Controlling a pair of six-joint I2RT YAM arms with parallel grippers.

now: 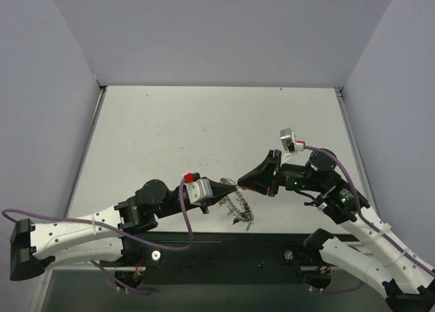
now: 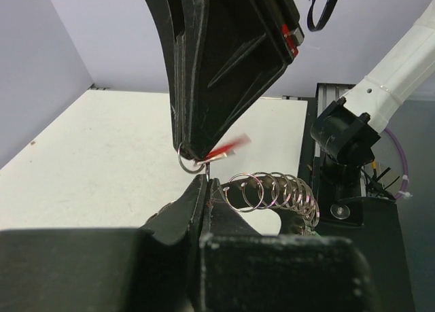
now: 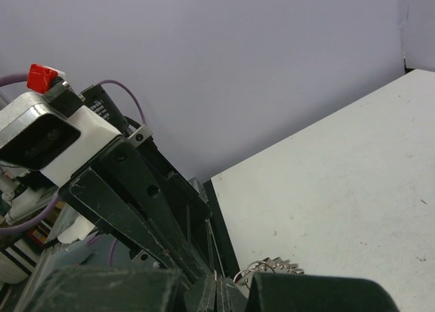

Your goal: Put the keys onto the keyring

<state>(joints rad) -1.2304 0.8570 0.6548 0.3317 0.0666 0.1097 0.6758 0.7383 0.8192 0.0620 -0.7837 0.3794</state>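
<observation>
The keyring (image 1: pixel 239 206), silvery and frilled with small loops, hangs over the near middle of the bench (image 1: pixel 204 128), just below two meeting claws; the left claw (image 1: pixel 228 185) is closed tight, the ring's rim pinched at its tips; the right claw (image 1: pixel 243 182), reaching in from the right, is closed too, gripping a red key (image 2: pixel 225 147) by its small loop; the two tips almost touch; the right claw's black body fills the left wrist view above the ring.

I get soft, even light and only faint shadows on the surface (image 1: pixel 204 135). In my left wrist view the red key (image 2: pixel 228 147) is smeared by blur.
</observation>
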